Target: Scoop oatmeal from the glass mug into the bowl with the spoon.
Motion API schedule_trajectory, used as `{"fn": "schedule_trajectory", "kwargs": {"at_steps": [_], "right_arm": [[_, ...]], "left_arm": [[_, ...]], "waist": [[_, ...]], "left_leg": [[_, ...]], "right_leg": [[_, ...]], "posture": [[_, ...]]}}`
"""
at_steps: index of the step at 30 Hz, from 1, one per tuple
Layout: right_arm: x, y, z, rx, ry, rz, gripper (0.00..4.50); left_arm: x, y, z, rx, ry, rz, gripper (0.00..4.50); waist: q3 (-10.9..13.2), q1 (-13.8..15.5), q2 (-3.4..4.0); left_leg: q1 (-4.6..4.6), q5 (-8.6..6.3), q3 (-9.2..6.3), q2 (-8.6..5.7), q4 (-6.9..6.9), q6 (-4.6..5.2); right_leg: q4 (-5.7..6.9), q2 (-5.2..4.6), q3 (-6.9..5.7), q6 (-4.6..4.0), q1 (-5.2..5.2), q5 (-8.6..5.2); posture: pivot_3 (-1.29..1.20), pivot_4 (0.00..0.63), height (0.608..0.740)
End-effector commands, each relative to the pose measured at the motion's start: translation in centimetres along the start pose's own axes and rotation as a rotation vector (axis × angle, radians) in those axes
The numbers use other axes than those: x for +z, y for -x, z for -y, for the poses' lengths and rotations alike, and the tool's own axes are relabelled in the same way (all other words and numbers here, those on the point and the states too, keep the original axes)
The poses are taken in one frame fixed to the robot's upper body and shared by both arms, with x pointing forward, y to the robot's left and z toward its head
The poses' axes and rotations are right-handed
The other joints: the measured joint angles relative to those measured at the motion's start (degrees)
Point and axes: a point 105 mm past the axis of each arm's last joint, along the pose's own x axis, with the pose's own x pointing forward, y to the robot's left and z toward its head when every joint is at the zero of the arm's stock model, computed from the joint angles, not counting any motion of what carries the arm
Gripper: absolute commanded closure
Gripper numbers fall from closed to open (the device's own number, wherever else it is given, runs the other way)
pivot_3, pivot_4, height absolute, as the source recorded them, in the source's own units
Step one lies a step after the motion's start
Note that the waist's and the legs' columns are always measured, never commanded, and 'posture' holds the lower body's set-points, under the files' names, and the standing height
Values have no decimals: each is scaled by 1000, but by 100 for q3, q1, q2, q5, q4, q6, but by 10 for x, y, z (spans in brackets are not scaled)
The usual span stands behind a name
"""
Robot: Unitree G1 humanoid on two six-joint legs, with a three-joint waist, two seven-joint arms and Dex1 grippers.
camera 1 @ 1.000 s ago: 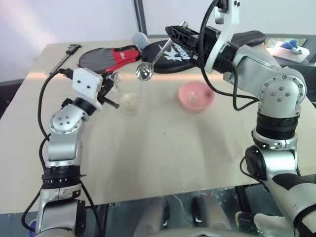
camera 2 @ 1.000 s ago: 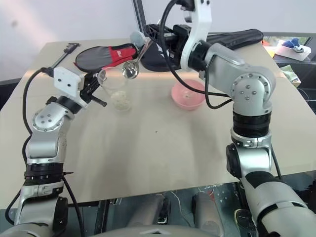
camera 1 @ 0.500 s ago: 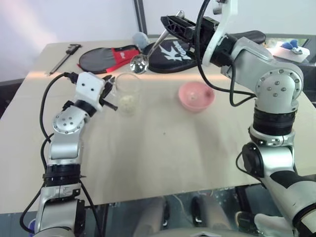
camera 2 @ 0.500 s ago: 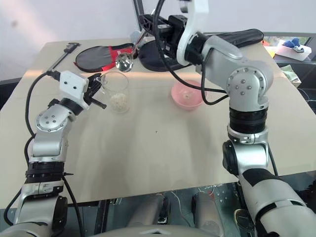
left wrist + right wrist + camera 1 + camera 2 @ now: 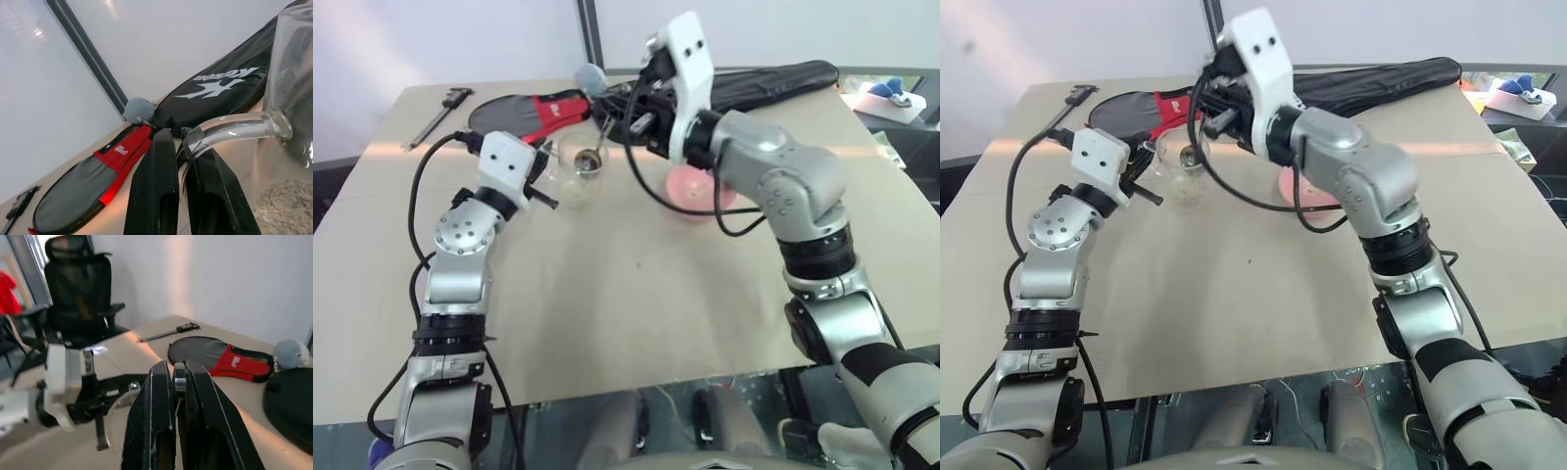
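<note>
The left tool (image 5: pixel 180 161) pinched the glass mug (image 5: pixel 579 168) handle to steady it while the right tool (image 5: pixel 174 377), clamped on the spoon (image 5: pixel 593 157), dipped in.

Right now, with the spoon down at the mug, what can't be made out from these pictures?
- Bowl: contents hidden by the right arm, head views.
- Spoon head: too small to tell whether it is loaded, head views.
- Glass mug: cut off by the edge, left wrist view.
- Spoon handle: hidden inside the right pincer, right wrist view.
</note>
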Motion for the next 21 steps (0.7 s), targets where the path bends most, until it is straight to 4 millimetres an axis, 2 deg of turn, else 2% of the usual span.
{"fn": "schedule_trajectory", "kwargs": {"at_steps": [1, 3, 8, 13, 16, 21], "right_arm": [[-10, -9, -1, -20, 84, -30, 4500], [-15, -12, -3, -12, 92, -46, 4500], [-21, -15, -7, 28, -30, -66, 4500], [-7, -11, 5, 9, -222, -27, 4500], [-3, -6, 13, 11, -402, -9, 4500], [5, 1, 29, -32, -507, 10, 4500]], "left_arm": [[25, -7, -8, 56, -57, 94, 4406], [25, -9, -7, 63, -64, 99, 4406], [26, -16, -3, 69, -66, 110, 4406], [20, -20, 0, 62, -70, 101, 4406], [17, -26, 3, 58, -65, 98, 4406], [13, -34, 7, 54, -60, 90, 4406]], "waist": [[0, -2, 0], [0, -2, 0], [0, -1, 0], [0, 8, 0], [0, 13, 0], [0, 4, 0]], "left_leg": [[0, 0, 0, 0, 0, 0], [0, 0, -2, 0, 2, -1], [-1, 1, -4, -1, 3, -1], [-1, 1, -7, -2, 4, -2], [-1, 1, -7, -2, 5, -2], [-1, 2, -8, -3, 5, -3]], "right_leg": [[0, 0, 0, 0, 0, 0], [1, 1, -3, 0, 0, 0], [1, 0, -6, 0, 0, 0], [2, 0, -9, 0, 2, 0], [3, 0, -9, 0, 1, 0], [7, -1, -10, 0, 0, 0]], "posture": [[0, 150, 740], [0, 150, 740], [0, 150, 740], [0, 150, 740], [0, 150, 740], [0, 150, 740]]}}
